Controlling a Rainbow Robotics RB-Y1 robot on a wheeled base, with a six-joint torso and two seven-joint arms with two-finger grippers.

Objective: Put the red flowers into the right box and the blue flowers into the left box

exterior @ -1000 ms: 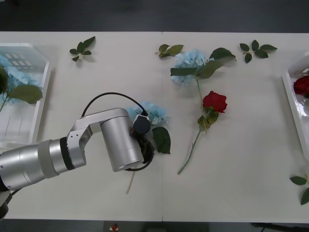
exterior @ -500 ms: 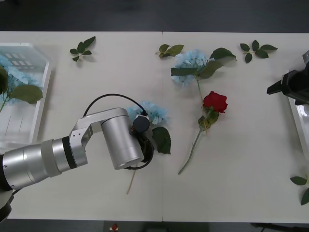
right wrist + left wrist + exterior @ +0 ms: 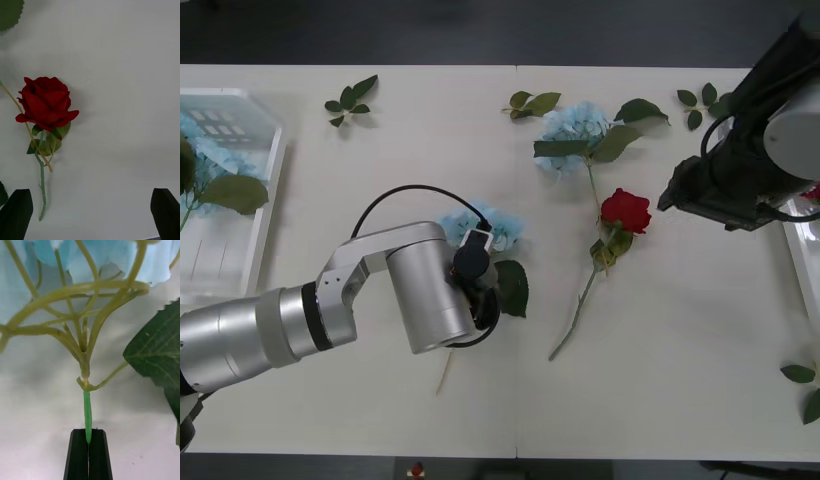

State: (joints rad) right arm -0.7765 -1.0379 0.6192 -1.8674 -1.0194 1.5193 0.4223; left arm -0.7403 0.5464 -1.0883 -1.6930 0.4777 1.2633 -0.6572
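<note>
My left gripper (image 3: 88, 433) is shut on the green stem of a blue flower (image 3: 87, 405). In the front view that pale-blue head (image 3: 480, 225) lies mid-table just past my left wrist, which hides the fingers. A second blue flower (image 3: 575, 125) lies farther back. One red flower (image 3: 625, 210) lies on the table, stem pointing toward me. My right gripper (image 3: 90, 198) is open above the bare table beside that rose (image 3: 47, 103). The left box (image 3: 240, 255) holds a blue flower (image 3: 205, 160). The right box (image 3: 795, 250) sits at the right edge, half covered by my right arm (image 3: 740, 170).
Loose green leaf sprigs lie at the back left (image 3: 350, 100), back centre (image 3: 530, 100), back right (image 3: 710, 103) and near the front right corner (image 3: 805, 385). A black cable (image 3: 405, 195) loops over my left wrist.
My right arm has swung in from the right edge to hover by the rose. The left gripper has drawn the blue flower slightly left and back.
</note>
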